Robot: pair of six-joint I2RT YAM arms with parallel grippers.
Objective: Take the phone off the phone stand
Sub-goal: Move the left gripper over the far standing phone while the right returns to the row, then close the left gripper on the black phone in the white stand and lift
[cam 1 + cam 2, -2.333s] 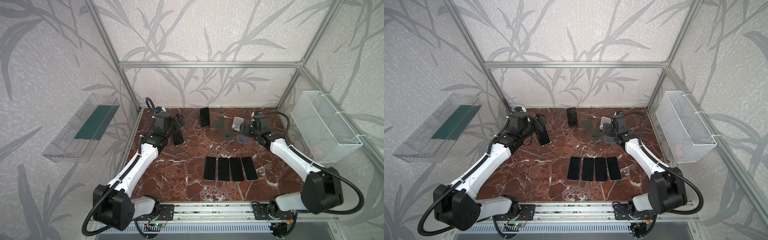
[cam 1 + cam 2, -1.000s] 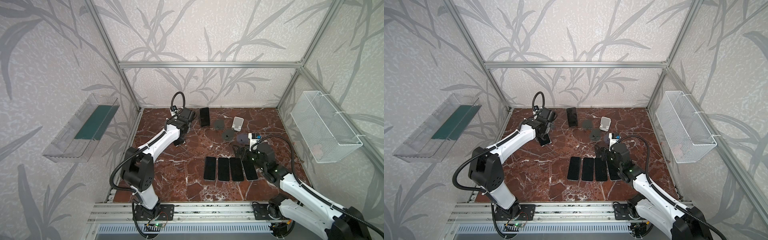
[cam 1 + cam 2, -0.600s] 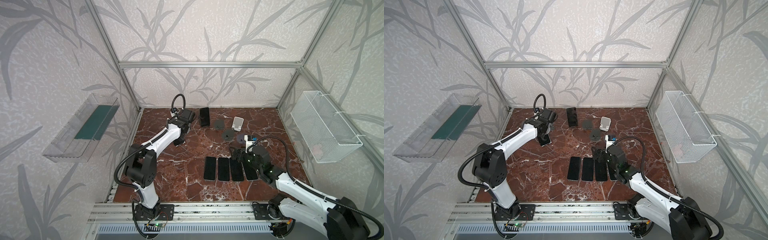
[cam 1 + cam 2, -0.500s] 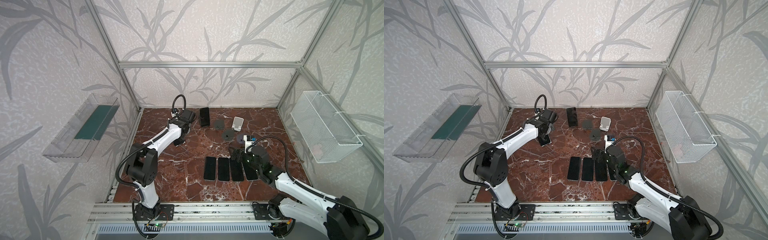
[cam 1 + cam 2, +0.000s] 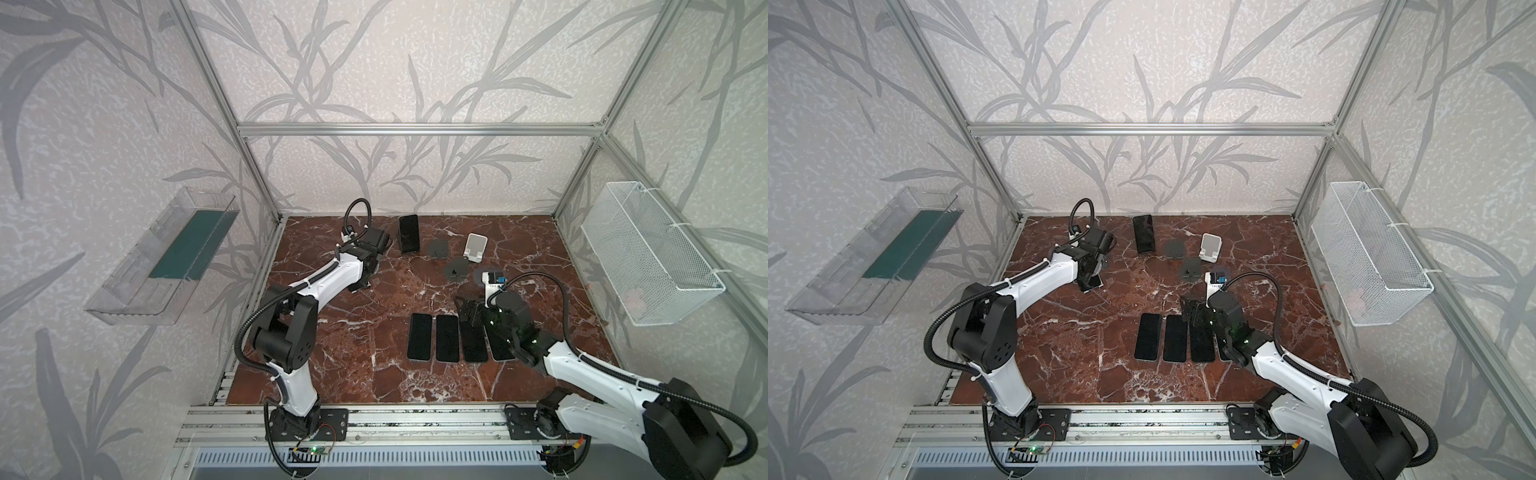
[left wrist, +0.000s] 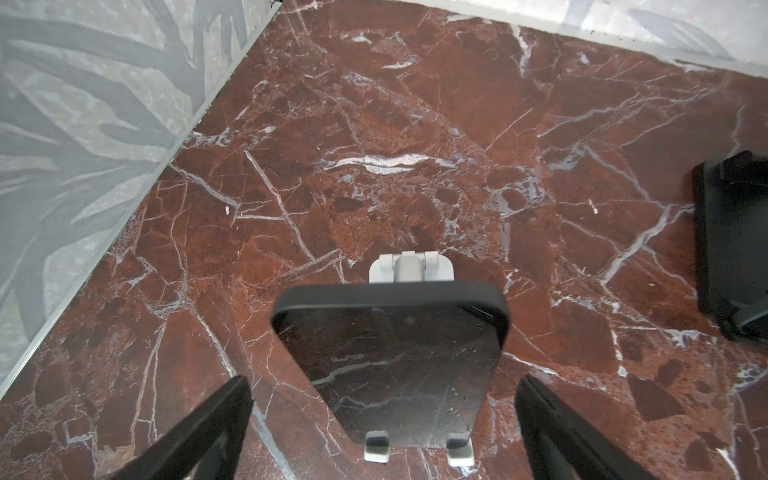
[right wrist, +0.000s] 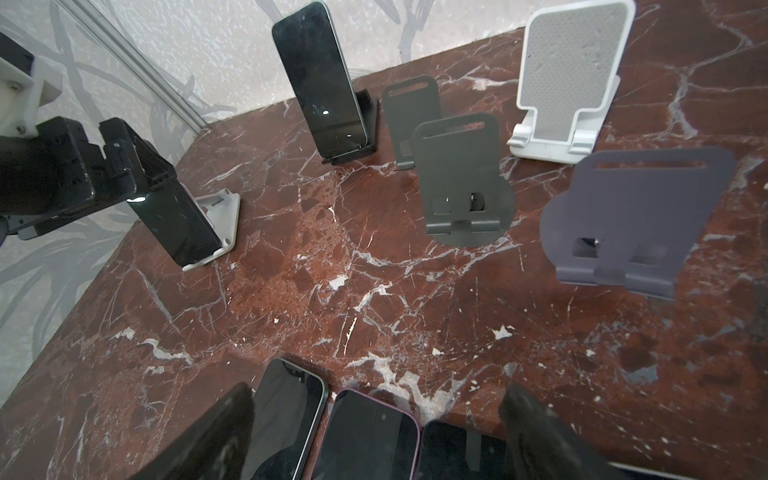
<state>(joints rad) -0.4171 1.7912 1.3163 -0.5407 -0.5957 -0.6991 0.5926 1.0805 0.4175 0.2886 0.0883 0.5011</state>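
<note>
Left wrist: glossy phone (image 6: 390,357), white stand (image 6: 409,268)

The left gripper (image 7: 133,174) sits at the top of a phone (image 7: 178,226) leaning on a white stand (image 7: 226,212). The right gripper (image 7: 380,434), jaws apart, hangs over a row of four flat phones (image 7: 291,419).

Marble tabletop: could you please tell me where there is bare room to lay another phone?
Bare: left of the four flat phones, up to the left arm; the strip between them and the front rail. Crowded: the empty stands at the rear centre.
</note>
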